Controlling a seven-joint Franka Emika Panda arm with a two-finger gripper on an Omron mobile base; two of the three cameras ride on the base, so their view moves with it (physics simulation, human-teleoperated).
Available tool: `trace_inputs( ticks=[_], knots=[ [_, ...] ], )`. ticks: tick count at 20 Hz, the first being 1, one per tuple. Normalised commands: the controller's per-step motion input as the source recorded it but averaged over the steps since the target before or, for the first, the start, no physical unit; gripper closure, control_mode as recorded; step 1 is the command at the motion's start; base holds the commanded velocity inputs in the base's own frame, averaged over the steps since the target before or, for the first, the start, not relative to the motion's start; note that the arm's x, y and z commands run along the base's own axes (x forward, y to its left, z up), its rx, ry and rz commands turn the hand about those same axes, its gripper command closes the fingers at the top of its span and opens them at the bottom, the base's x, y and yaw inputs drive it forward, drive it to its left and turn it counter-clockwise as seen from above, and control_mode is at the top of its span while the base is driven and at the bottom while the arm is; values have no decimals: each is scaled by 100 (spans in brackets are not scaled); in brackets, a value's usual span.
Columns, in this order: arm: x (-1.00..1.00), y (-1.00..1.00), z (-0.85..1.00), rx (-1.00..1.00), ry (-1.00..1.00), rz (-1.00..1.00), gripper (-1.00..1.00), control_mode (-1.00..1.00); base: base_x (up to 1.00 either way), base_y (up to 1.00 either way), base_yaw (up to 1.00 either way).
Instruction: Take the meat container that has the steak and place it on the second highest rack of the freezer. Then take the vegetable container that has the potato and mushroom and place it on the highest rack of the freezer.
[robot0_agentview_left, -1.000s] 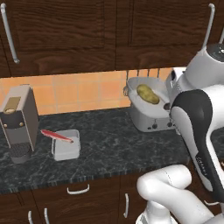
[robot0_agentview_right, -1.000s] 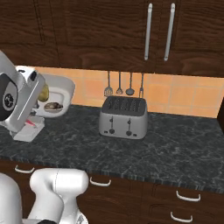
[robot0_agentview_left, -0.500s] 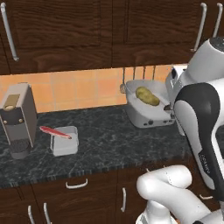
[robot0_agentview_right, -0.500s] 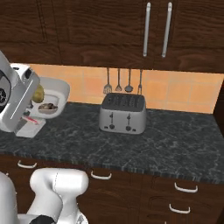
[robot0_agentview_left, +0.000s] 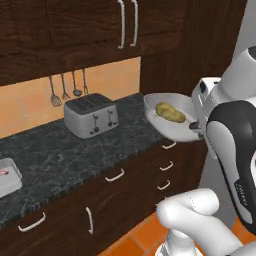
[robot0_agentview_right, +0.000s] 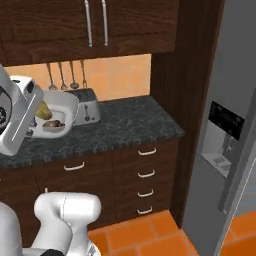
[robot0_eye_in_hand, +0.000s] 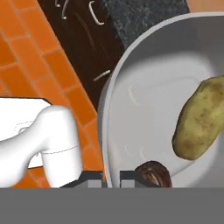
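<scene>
My gripper (robot0_eye_in_hand: 111, 179) is shut on the near rim of the vegetable container (robot0_eye_in_hand: 144, 100), a shallow light-grey bowl held in the air off the counter's end. The yellow-brown potato (robot0_eye_in_hand: 199, 124) and the dark mushroom (robot0_eye_in_hand: 152, 171) lie inside it. In the left base view the vegetable container (robot0_agentview_left: 165, 127) hangs beside the hand, with the potato (robot0_agentview_left: 171, 113) on top. In the right base view the vegetable container (robot0_agentview_right: 62, 107) is at the left. The grey freezer (robot0_agentview_right: 225, 125) stands at the far right, its inside and racks hidden. The meat container (robot0_agentview_left: 7, 176) sits on the counter at the left edge.
A silver toaster (robot0_agentview_left: 92, 116) stands on the dark counter (robot0_agentview_left: 60, 155) under hanging utensils (robot0_agentview_left: 65, 87). A tall dark wood panel (robot0_agentview_right: 185, 75) separates the counter from the freezer. Drawers (robot0_agentview_right: 145, 175) fill the cabinet front, above an orange tiled floor (robot0_agentview_right: 145, 235).
The whole picture has shifted: the camera swung right along the counter, so the coffee machine left the view and the freezer came in. The bowl stays in my shut gripper.
</scene>
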Motion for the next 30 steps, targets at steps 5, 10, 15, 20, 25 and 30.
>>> trace_inputs(
  ticks=[5,10,15,20,25,30],
  knots=[
    [0,0,0,0,0,0,100,100,-44,8,-90],
    [0,0,0,0,0,0,100,100,-2,-1,-90],
    [0,0,0,0,0,0,100,100,6,-44,-74],
    [0,0,0,0,0,0,100,100,41,-53,-59],
    [0,0,0,0,0,0,100,100,99,-35,-28],
    [0,0,0,0,0,0,100,100,100,-70,-14]
  ],
)
